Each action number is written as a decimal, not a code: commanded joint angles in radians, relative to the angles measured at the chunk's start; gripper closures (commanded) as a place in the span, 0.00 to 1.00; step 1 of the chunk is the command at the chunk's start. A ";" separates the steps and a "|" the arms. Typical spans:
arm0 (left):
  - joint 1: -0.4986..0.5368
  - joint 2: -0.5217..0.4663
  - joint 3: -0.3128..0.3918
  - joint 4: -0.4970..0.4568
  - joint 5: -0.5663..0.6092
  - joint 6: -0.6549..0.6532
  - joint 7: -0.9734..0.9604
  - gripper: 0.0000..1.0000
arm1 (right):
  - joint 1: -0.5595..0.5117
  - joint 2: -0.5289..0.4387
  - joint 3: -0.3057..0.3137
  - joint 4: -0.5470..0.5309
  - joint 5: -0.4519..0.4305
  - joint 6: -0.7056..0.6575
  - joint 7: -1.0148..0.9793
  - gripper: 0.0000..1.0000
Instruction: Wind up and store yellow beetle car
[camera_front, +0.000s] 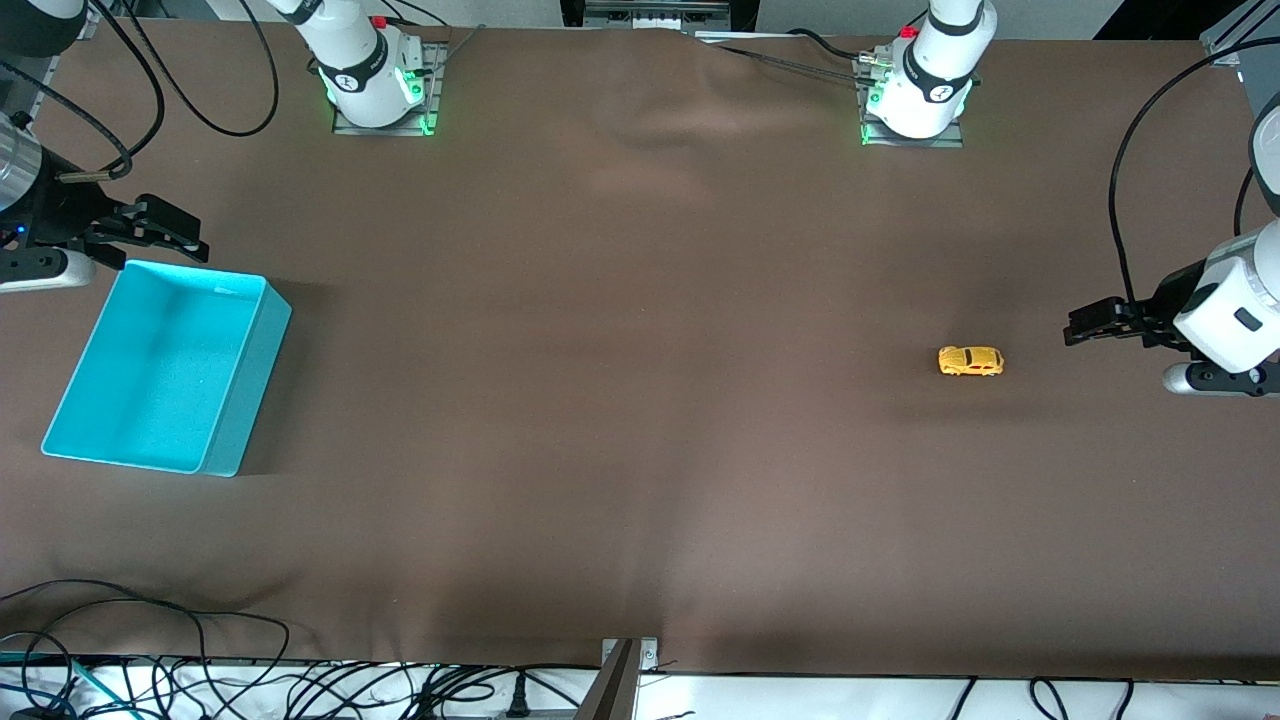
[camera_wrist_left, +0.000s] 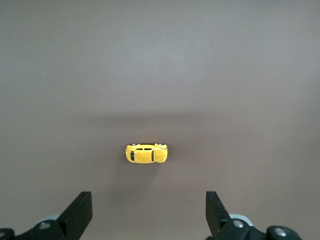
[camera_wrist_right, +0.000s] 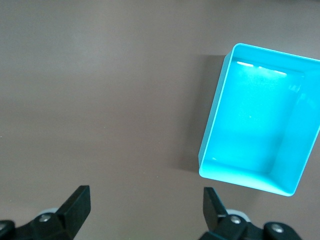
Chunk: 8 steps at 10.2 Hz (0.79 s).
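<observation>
We are hovering the left gripper (camera_front: 1068, 331), fingers released, beside the car (camera_front: 970, 361); right gripper (camera_front: 203, 250), released, is waiting over the bin (camera_front: 245, 420) at frame left.

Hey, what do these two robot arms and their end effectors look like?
Both arms are glossy white with black joint bands, standing on metal base plates lit green, each with a small red button. Black cables loop beside them. The left end effector and right end effector are black with two wedge-shaped fingers on grey-and-white wrists.
</observation>
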 joint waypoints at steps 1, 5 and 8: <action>0.005 -0.004 0.005 -0.009 -0.019 0.009 0.027 0.00 | 0.001 -0.004 0.000 0.000 0.012 -0.003 0.009 0.00; 0.013 -0.004 0.007 -0.011 -0.027 0.001 -0.010 0.00 | 0.001 0.004 0.000 -0.002 0.010 -0.005 0.009 0.00; 0.015 -0.003 0.008 -0.011 -0.027 -0.007 -0.164 0.00 | 0.001 0.004 0.000 -0.002 0.010 -0.006 0.009 0.00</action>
